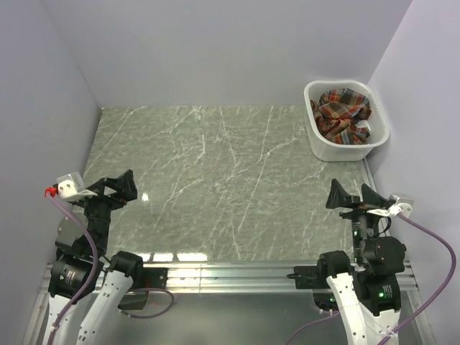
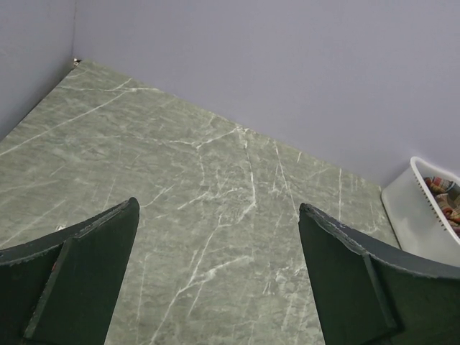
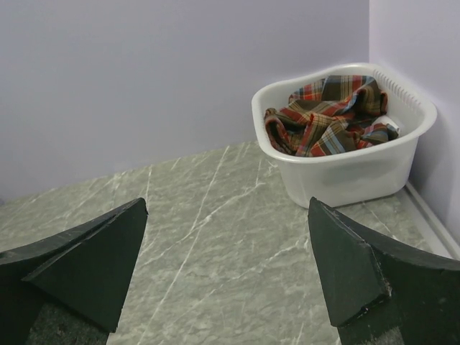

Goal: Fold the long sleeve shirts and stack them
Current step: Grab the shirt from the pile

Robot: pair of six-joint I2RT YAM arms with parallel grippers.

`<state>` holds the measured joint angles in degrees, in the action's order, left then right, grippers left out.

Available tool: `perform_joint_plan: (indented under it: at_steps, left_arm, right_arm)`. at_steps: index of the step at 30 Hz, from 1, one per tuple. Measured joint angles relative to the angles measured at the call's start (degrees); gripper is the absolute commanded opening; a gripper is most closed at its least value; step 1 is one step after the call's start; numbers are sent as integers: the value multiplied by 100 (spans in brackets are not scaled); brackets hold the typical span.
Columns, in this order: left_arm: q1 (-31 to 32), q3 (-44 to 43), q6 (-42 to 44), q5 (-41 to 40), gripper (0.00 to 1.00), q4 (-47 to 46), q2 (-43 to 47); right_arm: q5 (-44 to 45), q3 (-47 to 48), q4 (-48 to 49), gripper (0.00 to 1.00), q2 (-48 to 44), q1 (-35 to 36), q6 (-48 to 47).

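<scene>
Plaid long sleeve shirts [image 3: 327, 115], count unclear, lay crumpled in a white plastic basket [image 3: 345, 180] at the far right corner of the table [image 1: 215, 180]. Judged light, limp woven cloth, best pinched at a raised fold. Left gripper [image 1: 119, 185] and right gripper [image 1: 351, 192] both stood spread and empty. The table was smooth and marble-patterned.

Two arms [image 1: 90, 215] [image 1: 370, 248], one table [image 1: 215, 180], one white basket [image 1: 345, 149], one tangled heap of plaid shirts [image 1: 341, 111].
</scene>
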<state>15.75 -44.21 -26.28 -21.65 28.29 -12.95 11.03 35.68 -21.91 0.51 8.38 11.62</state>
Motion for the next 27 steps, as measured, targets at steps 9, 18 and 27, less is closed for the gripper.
perform_joint_plan:
  at_steps: [9,18,27]
  left_arm:
    - [-2,328,-101,142,99,-363,-358]
    - [-2,308,-387,643,99,-396,-2116]
    - [46,343,-435,828,99,-483,-2581]
  right_arm:
    - [-188,389,15,100,1003,0,55]
    - [501,3279,-396,100,4883,0,590]
    - [1078,5331,-802,100,8096,-643,1119]
